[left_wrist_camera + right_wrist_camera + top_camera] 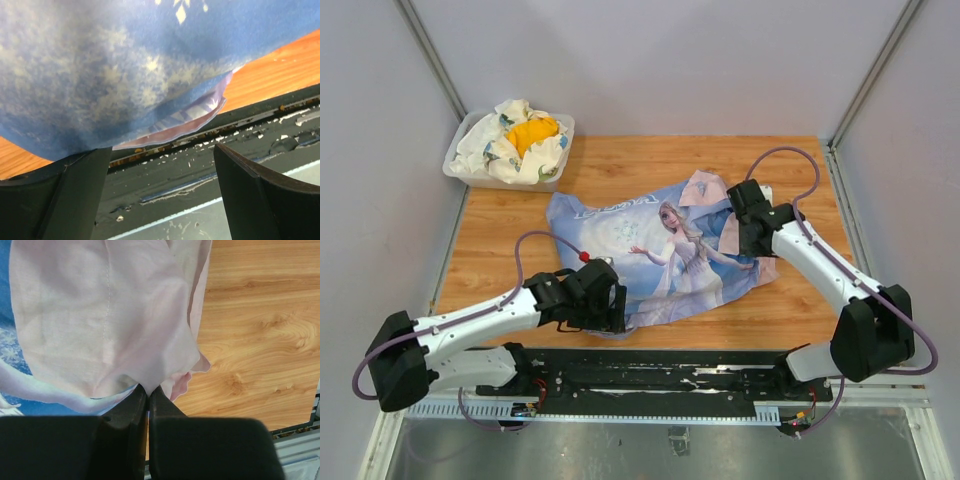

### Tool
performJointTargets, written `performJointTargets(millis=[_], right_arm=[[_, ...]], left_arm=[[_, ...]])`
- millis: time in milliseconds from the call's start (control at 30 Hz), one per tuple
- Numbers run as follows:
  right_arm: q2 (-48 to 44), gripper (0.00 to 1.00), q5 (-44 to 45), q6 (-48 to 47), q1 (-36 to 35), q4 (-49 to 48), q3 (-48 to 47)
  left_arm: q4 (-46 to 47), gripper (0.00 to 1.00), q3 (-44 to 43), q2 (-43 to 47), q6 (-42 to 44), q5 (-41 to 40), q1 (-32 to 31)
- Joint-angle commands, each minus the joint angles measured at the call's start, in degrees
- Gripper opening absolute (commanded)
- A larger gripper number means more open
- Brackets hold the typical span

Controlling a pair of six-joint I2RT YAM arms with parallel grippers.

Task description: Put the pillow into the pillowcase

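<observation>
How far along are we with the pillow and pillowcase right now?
Done: no pillow shows anywhere outside; the pillowcase lies puffed on the table, so it may be inside, though I cannot confirm. In hand: the right gripper is shut on the case's pink edge; the left gripper stands open at the near corner, holding nothing. Left: checking the pillow is fully in and letting go.
</observation>
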State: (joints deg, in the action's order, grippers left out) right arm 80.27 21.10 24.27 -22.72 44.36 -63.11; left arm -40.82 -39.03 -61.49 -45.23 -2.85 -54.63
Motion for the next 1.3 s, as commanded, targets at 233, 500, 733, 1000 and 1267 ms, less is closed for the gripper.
performJointTargets(millis=[233,500,733,1000,1267], right_arm=[[-1.2,0.01,-0.4,0.9,0.7,-0.1,1.2],[-1.7,0.01,-0.6,0.8,0.8,-0.5,2.4],[-2.9,0.01,-0.5,0.8,0.8,-0.3,3.0],[-4.2,0.01,-0.1,0.9,0.8,0.2,3.6],[-4.7,0.01,-0.4,1.1,0.8,0.5,3.2]], left_arm=[[6.6,0.87,-5.1,-10.0,1.5,-8.1,-6.0],[9.3,0.86,-5.7,-15.2,1.0,-8.9,-9.5],[10.0,0.83,-6.3,-21.9,1.4,-11.3,-10.6],[10.0,0.57,-4.9,-25.3,-0.2,-14.0,-10.5],[6.6,0.03,-6.5,-24.9,-1.3,-16.2,-10.6]])
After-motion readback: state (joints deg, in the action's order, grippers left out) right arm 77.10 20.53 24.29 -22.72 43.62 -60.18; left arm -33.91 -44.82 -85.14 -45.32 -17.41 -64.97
